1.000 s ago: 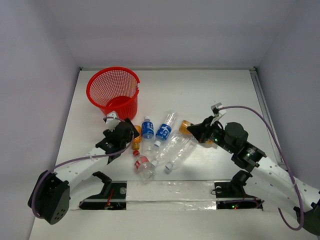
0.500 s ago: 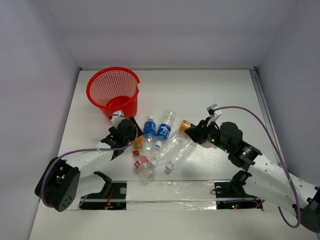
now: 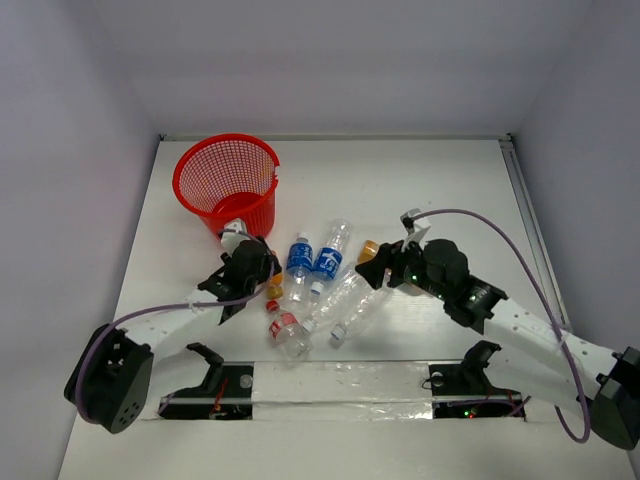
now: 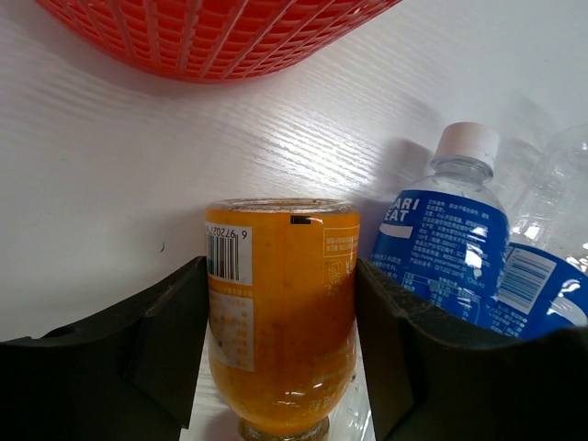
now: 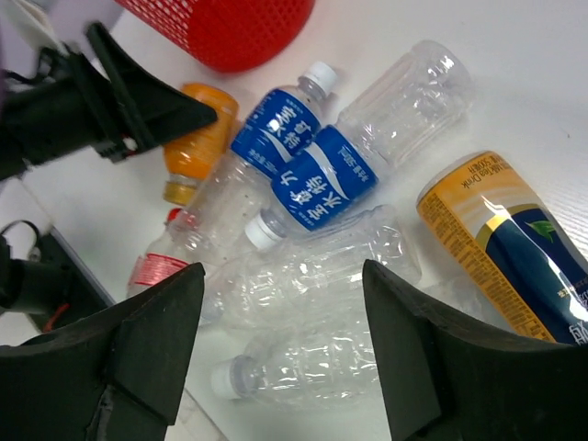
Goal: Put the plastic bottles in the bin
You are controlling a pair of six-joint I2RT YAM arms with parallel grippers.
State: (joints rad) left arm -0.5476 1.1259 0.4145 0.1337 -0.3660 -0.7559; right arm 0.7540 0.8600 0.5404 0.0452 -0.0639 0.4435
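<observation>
Now, the left hand [image 4: 280, 285] is down on the desk [image 4: 110, 202] with its pads right at either flank of the orange bottle [image 4: 276, 349], which lies just short of the red bin [image 4: 211, 37] at the far-left corner. Biting or only bracketing, I cannot tell. Meanwhile the right hand [image 5: 283, 303] hangs spread wide, holding nothing, over the heap of plastic bottles [image 5: 312, 266] mid-desk. The danger, I'd say: that round, slick body could squirt out of the pads, or the white-capped blue bottle [image 4: 441, 248] crowding one pad gets dragged along, and a low lift could clip the bin wall. Readable: a barcode starting "6 972" on the orange one, "ARI" over "EAT" on the blue. The other blue labels carry Chinese characters.
</observation>
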